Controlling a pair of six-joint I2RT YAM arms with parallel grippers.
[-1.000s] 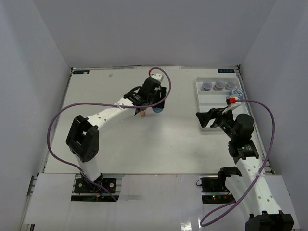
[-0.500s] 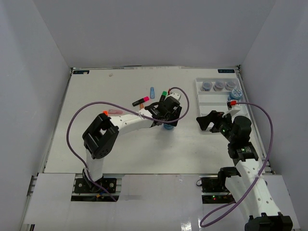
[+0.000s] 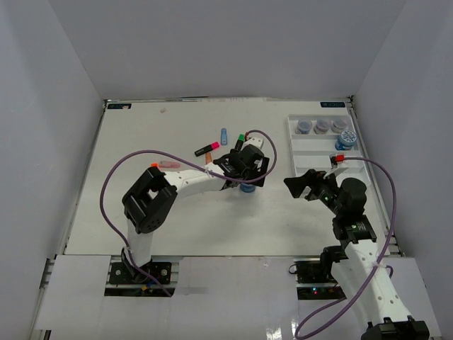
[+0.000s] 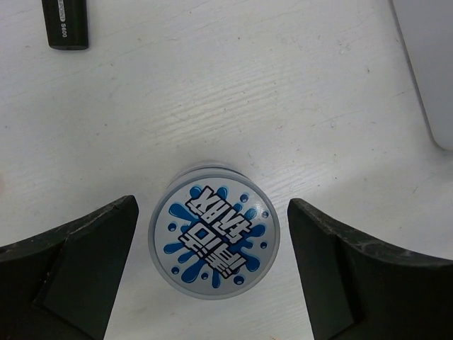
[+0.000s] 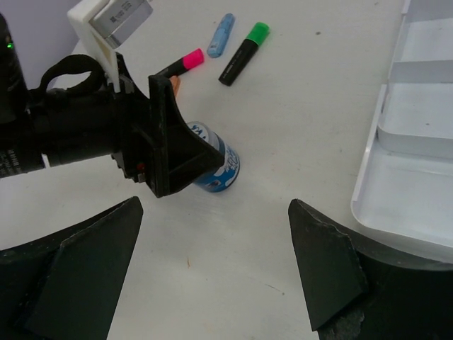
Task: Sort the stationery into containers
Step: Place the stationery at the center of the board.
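A blue-patterned jar [image 4: 214, 241] stands on the table between the fingers of my left gripper [image 4: 212, 273]. The jaws are open, with a gap on each side of the jar. In the top view the left gripper [image 3: 248, 176] sits over the jar [image 3: 247, 188] at mid-table. My right gripper [image 3: 303, 185] is open and empty, left of the white tray [image 3: 311, 152]. It faces the jar [image 5: 221, 167] and the left gripper [image 5: 159, 145]. The tray holds three grey-lidded jars [image 3: 322, 125] and a blue-patterned jar [image 3: 347, 137].
Loose highlighters lie on the far side of the left gripper: pink-capped [image 3: 207, 149], pastel blue [image 3: 224, 134], green-capped [image 3: 241, 139], pastel pink [image 3: 168, 163]. The right wrist view shows the pink-capped [image 5: 180, 64], blue [image 5: 223, 34] and green-capped [image 5: 244, 53] ones, and the tray wall [image 5: 368, 177].
My left gripper moved right and nearer with the blue-patterned jar beneath it, uncovering the highlighters. My right gripper drew back from the tray, to the left and nearer.
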